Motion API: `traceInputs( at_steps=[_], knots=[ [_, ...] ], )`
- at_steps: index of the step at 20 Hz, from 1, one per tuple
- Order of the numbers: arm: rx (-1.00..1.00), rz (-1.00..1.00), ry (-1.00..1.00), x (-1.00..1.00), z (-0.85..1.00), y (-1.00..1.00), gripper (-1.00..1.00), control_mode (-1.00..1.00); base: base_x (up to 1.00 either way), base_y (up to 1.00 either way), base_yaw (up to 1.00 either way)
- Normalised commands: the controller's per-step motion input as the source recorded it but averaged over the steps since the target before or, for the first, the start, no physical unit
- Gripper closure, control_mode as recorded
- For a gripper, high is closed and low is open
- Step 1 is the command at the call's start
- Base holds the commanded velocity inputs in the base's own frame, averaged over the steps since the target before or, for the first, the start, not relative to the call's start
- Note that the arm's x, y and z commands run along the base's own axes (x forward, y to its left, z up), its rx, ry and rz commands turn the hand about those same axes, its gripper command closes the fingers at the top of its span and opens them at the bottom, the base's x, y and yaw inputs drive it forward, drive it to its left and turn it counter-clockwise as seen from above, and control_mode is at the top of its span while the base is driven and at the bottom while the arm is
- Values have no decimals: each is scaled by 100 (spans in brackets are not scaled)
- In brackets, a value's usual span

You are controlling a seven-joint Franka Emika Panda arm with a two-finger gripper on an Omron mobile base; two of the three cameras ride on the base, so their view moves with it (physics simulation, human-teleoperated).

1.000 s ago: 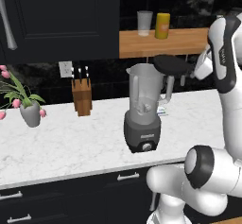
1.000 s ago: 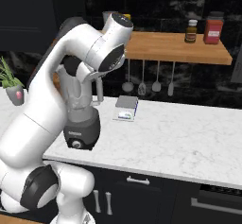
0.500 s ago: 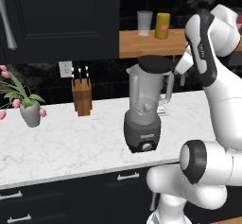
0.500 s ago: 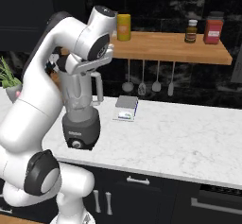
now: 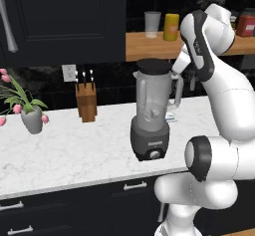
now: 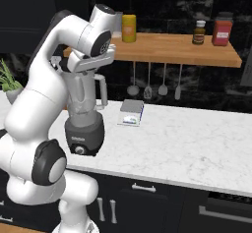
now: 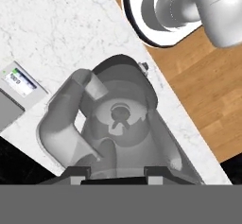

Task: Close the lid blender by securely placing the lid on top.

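So: left base view, the arm has swung inward over the last second, carrying the lid from off to the jar's handle side to a spot on top of the blender; the black disc now sits level across the jar mouth, with the gripper at its right edge. Whether it is seated or just resting I can't tell from here; my read is the placement step is nearly done, with press-down and release left. The blender stands on a white marbled surface, with a knife block and a potted pink flower well apart to its left, and a clear cup and yellow cup on the wooden shelf above. Right base view: the arm's wrist now covers the jar top, where before it stood further right and nearer the camera; the blender's dark base and knob show below it, a small kitchen scale lies near on the surface, utensils hang under the shelf, and jars stand on it. Hand view: looking straight down into the jar, blade hub visible through the clear jar wall, with the lid over the mouth; jaws apart, clamped on the lid's dark edge at the bottom. Dark cabinets, black wall behind.
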Motion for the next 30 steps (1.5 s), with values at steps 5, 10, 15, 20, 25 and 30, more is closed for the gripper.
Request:
traceInputs(
  at_steps=[5,10,15,20,25,30],
  knots=[
    [0,-5,0,18,0,13,100,-100,0,0,0],
    [0,-5,0,16,-3,1,100,-100,0,0,0],
    [0,-5,0,10,-13,0,100,-100,0,0,0],
    [0,-5,0,1,-15,9,100,-100,0,0,0],
    [0,-2,0,0,-2,6,100,-100,0,0,0],
    [0,0,0,-10,0,0,100,-100,0,0,0]
  ],
)
